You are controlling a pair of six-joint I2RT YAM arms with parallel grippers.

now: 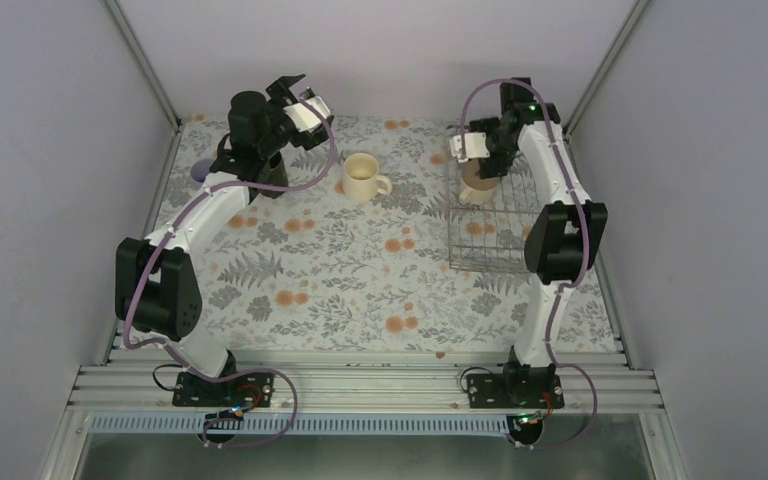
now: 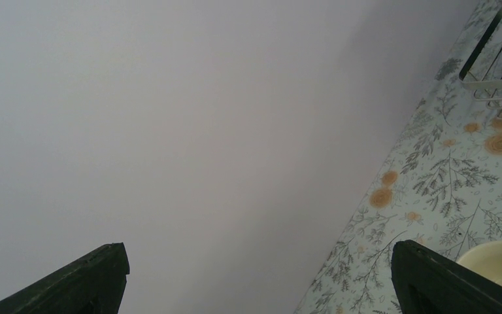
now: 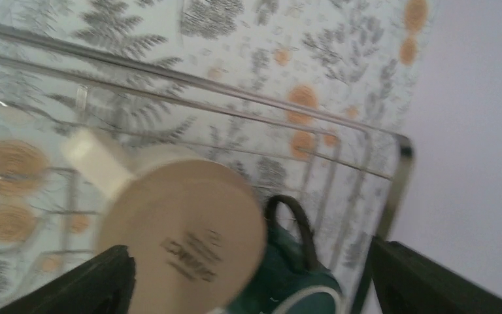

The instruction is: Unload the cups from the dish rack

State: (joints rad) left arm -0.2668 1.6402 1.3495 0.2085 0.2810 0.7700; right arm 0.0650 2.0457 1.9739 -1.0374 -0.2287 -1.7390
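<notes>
1. Right gripper [image 3: 251, 261] first: its dark fingers [image 3: 104, 281] sit in the bottom corners of the wrist view, spread wide with nothing between them, poised over the dish rack [image 3: 395, 190].
2. Right underneath is a cream mug [image 3: 183, 229], upside down in the rack with its printed base facing up. A dark green mug [image 3: 287, 281] is tucked just beside it; whether they touch, I cannot tell.
3. From overhead, the rack stands on the right of the floral table [image 1: 340, 270], and the right gripper hangs above its far end.
4. Over on the left, the left gripper [image 2: 259, 261] is raised and splayed, gripping nothing and staring at the wall [image 2: 170, 131]. A second cream mug [image 1: 363, 178] stands upright out on the table, and the lavender cup [image 1: 200, 172] peeks out at the left edge, half hidden by the arm.
5. Danger ahead, as I read it: the wide, smooth base may not fit the spread, so a shallow pinch could let the mug slip.
6. One finger could also come down on the green handle [image 3: 287, 216] or a wire, knocking the neighbour or dragging the light rack along.
</notes>
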